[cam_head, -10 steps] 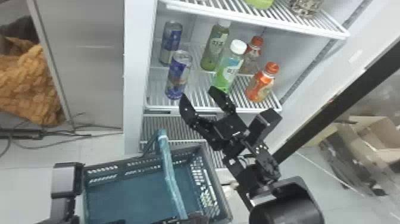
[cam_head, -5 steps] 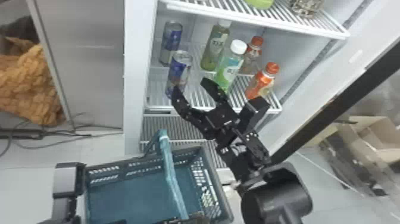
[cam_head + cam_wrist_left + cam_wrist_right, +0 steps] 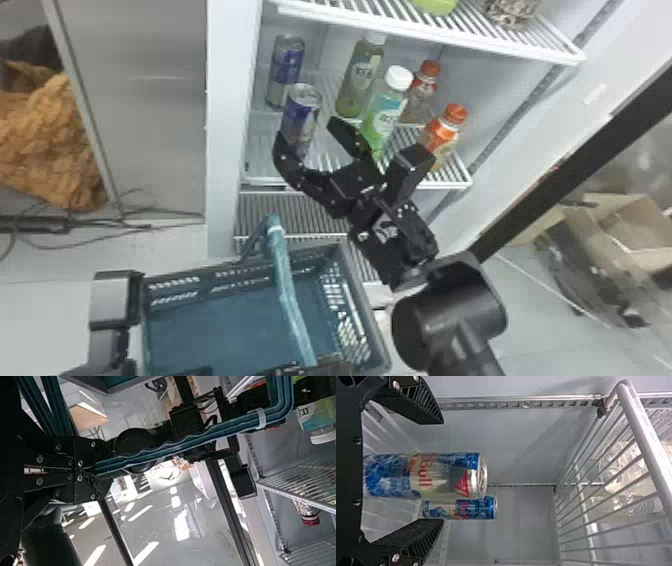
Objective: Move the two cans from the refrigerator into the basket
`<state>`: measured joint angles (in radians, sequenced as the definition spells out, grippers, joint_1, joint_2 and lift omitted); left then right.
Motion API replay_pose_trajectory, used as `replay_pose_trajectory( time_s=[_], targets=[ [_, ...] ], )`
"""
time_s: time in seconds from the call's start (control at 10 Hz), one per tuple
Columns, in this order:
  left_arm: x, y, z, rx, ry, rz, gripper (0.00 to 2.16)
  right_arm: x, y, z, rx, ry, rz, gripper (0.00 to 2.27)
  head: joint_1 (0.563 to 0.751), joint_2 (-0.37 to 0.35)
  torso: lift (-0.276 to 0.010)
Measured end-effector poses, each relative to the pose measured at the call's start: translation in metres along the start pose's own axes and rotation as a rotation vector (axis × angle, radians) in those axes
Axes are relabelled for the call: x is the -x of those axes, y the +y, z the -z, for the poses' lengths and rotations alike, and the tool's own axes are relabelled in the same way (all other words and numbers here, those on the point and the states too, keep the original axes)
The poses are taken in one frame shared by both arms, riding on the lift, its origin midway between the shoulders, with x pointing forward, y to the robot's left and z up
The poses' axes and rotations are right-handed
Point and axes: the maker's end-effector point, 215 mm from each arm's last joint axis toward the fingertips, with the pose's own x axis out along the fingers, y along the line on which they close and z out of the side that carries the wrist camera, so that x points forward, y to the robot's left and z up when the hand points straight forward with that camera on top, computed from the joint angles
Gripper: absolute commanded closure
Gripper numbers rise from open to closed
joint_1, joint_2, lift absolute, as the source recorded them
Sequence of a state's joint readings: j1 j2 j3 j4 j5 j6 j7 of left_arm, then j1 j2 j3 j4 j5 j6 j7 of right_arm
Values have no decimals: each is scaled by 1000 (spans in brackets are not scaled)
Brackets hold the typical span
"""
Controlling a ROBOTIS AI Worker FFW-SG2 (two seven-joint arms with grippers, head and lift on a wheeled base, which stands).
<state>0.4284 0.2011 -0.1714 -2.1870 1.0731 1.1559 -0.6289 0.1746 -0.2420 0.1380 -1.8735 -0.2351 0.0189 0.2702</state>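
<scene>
White refrigerator [image 3: 228, 125] holds two cans [image 3: 302, 110], bottles [image 3: 387, 112]; teal basket [image 3: 366, 300] in front

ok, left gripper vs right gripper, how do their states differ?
Left gripper is shut on the basket handle; right gripper is open, with the front can between its fingers and a gap on each side.
Left gripper is out at the basket handle; right gripper is at the refrigerator shelf.
Shared: both black, two-fingered.
</scene>
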Motion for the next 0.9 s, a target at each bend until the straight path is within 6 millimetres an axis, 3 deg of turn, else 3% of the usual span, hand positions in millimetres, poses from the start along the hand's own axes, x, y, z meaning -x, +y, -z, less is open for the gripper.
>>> replay_pose_trajectory(
  time_s=[0.3, 0.4, 0.5, 0.6, 0.9],
  targets=[
    [-1, 2, 0, -7, 6, -6, 1219, -9, -5, 4, 13, 7, 11, 237, 695, -314, -276],
    [-1, 2, 0, -7, 7, -6, 1219, -10, -9, 8, 14, 15, 23, 444, 695, -317, -276],
    [-1, 1, 1, -9, 11, -5, 1219, -12, -14, 13, 12, 24, 30, 892, 695, -320, -276],
    [-2, 1, 0, -12, 15, -4, 1219, -14, -16, 16, 9, 28, 33, 1059, 695, -323, -276],
    [-2, 1, -1, -11, 11, 0, 1219, -15, -18, 11, -3, 15, 31, 1059, 695, -323, -276]
  ],
)
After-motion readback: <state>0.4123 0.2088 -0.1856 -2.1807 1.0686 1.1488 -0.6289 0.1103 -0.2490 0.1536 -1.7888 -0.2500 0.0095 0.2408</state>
